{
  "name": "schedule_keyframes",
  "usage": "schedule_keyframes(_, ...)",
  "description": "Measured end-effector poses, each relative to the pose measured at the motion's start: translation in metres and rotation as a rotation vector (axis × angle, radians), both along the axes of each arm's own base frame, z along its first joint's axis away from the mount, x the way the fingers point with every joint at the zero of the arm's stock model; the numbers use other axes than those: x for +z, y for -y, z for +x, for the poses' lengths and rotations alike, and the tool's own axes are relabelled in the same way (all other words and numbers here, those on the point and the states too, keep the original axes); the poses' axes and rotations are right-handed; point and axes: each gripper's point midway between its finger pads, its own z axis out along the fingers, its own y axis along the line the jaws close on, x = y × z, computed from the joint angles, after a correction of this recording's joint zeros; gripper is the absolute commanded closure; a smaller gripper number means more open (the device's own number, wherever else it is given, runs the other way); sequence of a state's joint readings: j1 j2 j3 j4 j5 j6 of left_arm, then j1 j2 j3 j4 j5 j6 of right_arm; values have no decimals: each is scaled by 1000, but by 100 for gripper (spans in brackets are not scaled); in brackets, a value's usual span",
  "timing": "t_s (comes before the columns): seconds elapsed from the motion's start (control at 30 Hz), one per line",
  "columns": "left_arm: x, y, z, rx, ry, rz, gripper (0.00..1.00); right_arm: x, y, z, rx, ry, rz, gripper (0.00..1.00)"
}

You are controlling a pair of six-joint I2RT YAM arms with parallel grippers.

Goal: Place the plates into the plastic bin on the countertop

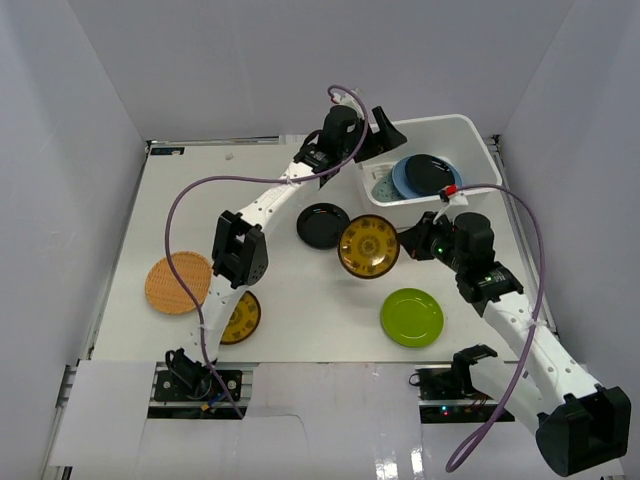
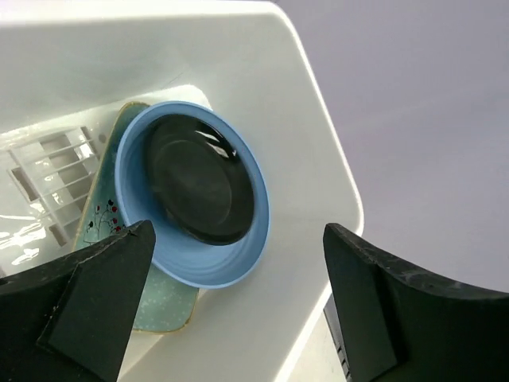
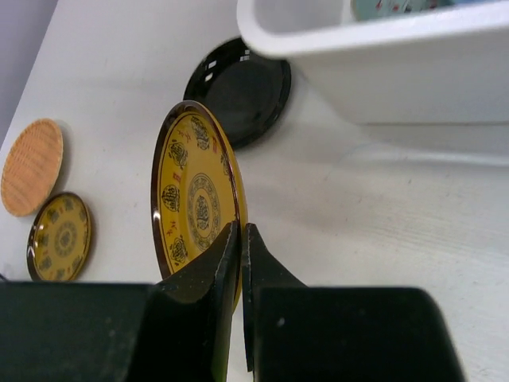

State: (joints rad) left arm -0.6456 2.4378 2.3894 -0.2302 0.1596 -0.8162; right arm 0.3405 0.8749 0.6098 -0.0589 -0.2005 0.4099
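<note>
Right gripper (image 3: 240, 232) has its two black fingers pinched almost together on the rim of a yellow patterned round plate (image 3: 195, 203) with a dark edge. The plate is held up off the off-white countertop (image 1: 300, 300), roughly level, a bit out from the front-left corner of the white rectangular plastic bin (image 1: 470, 130). Just past it, a glossy black round plate (image 1: 322, 225) lies flat on the counter, near that same corner of the bin.

Left gripper (image 2: 238, 235) hangs over the left end of the bin with its fingers spread wide and nothing between them. Under it, inside the bin, there's a little stack: a pale green squarish plate (image 2: 163, 306) at the bottom, a light blue round plate (image 2: 238, 255) on top of that, and a second glossy black plate (image 2: 195, 179) nested in the blue one. You can see the bin's slotted bottom beside the stack.

Out on the counter: a lime green round plate (image 1: 411, 317) lies flat near the right arm, a woven-look orange round plate (image 1: 178, 283) sits over on the left side, and a second yellow patterned plate (image 1: 243, 320) is close to the orange one, partly hidden under the left arm.
</note>
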Motion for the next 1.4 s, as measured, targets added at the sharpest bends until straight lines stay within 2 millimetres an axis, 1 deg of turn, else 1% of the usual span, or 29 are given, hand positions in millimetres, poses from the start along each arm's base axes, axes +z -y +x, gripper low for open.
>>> schedule_keyframes(0.1,21,-14,-1,-1,32,-2,2,26,6,10,-45,47,-16,92)
schedule_keyframes(0.13,32,-25,-4,8,46,5,2,33,9,14,-60,59,-21,92)
schedule_keyframes(0.17,39,-37,-8,19,53,21,2,40,12,19,-79,71,-26,92)
schedule_keyframes(0.2,48,-52,-12,38,64,31,2,47,15,25,-99,80,-30,92)
schedule_keyframes(0.3,77,-108,-43,122,107,74,3,68,27,53,-172,97,-45,92)
schedule_keyframes(0.37,86,-145,-67,188,122,93,4,81,38,73,-223,105,-49,92)
schedule_keyframes(0.43,81,-175,-92,245,123,106,5,92,53,93,-277,114,-47,92)
schedule_keyframes(0.47,71,-188,-105,270,117,115,5,97,64,106,-316,118,-45,92)
schedule_keyframes(0.5,57,-200,-116,296,98,126,5,100,72,115,-342,121,-43,92)
schedule_keyframes(0.53,33,-212,-126,322,64,152,5,100,81,126,-370,118,-44,92)
schedule_keyframes(0.6,-22,-230,-141,355,-32,217,5,96,95,144,-417,106,-44,92)
schedule_keyframes(0.67,-82,-244,-150,375,-151,297,5,81,106,161,-451,70,-46,92)
schedule_keyframes(0.73,-132,-255,-155,386,-260,372,7,57,112,175,-471,13,-57,92)
schedule_keyframes(0.77,-151,-259,-156,389,-306,405,7,46,115,181,-479,-14,-62,92)
schedule_keyframes(0.8,-165,-261,-156,392,-335,427,7,32,116,186,-482,-46,-70,92)
schedule_keyframes(0.83,-176,-262,-155,392,-357,444,8,20,117,191,-485,-73,-78,86)
schedule_keyframes(0.9,-192,-260,-153,383,-392,467,9,0,118,197,-491,-122,-87,68)
schedule_keyframes(0.93,-197,-258,-150,379,-401,471,10,-7,119,198,-494,-139,-91,47)
schedule_keyframes(0.97,-199,-256,-147,373,-405,469,11,-10,119,199,-499,-144,-91,38)
schedule_keyframes(1.0,-201,-252,-143,366,-405,461,12,-4,120,203,-502,-125,-91,30)
schedule_keyframes(1.03,-204,-250,-140,360,-406,455,14,1,121,204,-504,-110,-93,18)
schedule_keyframes(1.1,-208,-244,-133,350,-404,436,17,10,122,203,-508,-92,-96,15)
schedule_keyframes(1.13,-206,-241,-128,348,-398,419,19,14,123,201,-509,-83,-100,14)
schedule_keyframes(1.17,-206,-239,-125,345,-396,405,25,19,123,199,-508,-76,-101,14)
schedule_keyframes(1.23,-208,-236,-117,346,-394,375,34,33,122,192,-504,-52,-92,17)
schedule_keyframes(1.27,-210,-235,-113,348,-393,364,47,42,120,187,-494,-34,-81,18)
schedule_keyframes(1.3,-211,-233,-110,351,-394,348,55,51,119,181,-487,-15,-71,19)
schedule_keyframes(1.37,-217,-231,-104,354,-400,328,75,66,112,161,-452,36,-38,23)
schedule_keyframes(1.4,-218,-231,-102,353,-398,328,96,69,107,144,-432,52,-19,25)
